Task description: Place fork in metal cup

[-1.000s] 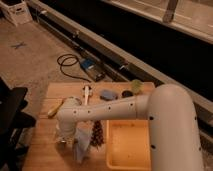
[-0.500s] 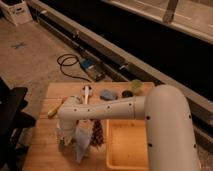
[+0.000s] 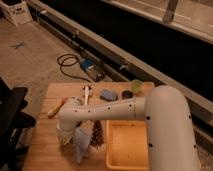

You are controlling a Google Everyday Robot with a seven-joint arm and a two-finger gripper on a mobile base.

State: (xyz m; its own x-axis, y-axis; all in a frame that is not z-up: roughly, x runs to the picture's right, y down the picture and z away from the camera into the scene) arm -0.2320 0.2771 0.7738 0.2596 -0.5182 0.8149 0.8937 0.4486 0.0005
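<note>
While the arm is stretched leftward across the wooden table [image 3: 44, 149], the gripper [image 3: 67, 136] is held low over its near-left part. Whether anything is grasped cannot be told, and the fork cannot be made out. The metal cup [image 3: 127, 94] is seen at the far edge, just beside the light green cup [image 3: 136, 86].

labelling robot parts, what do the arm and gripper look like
The arm is smooth white: thick rounded tubular links, small dark dots along them; no cables or markings visible. The gripper, pale, hangs over the wooden table at lower left.
</note>
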